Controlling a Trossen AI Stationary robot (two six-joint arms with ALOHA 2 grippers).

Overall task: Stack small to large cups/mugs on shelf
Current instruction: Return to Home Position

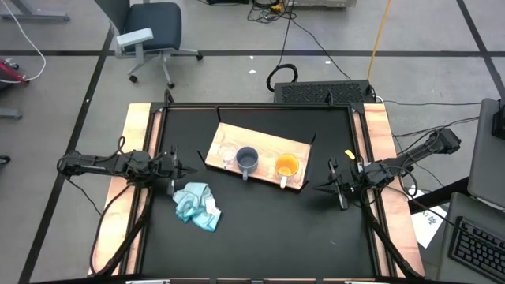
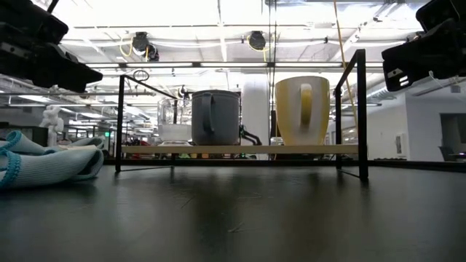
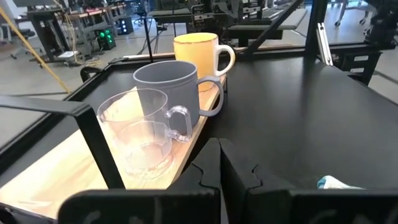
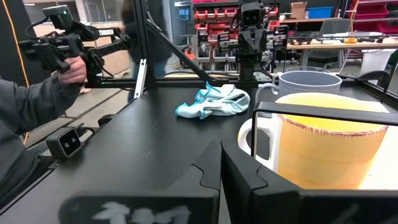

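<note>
- Cups/mugs [image 1: 247, 160] stand in one row along the front edge of the shelf [image 1: 264, 140], side by side rather than nested. The clear glass cup [image 1: 227, 155] is at the left end, the grey-blue mug [image 3: 166, 87] is in the middle, and the orange mug [image 1: 286, 166] is near the right end.
- The row's long axis runs left to right across the table [image 1: 260, 237], slightly skewed, with one gripper beyond each end.
- Off the shelf's left end is the left gripper [image 1: 180, 168], fingers together and holding nothing. It is nearest the glass cup and apart from it.
- Off the shelf's right front corner is the right gripper [image 1: 325, 187], fingers together and empty. It is nearest the orange mug, not touching.
- A light blue cloth [image 1: 196, 203] lies on the table in front of the shelf, near the left gripper.
- Judgement: the ordering looks done. Any retreat should go outward, away from the row's ends.
</note>
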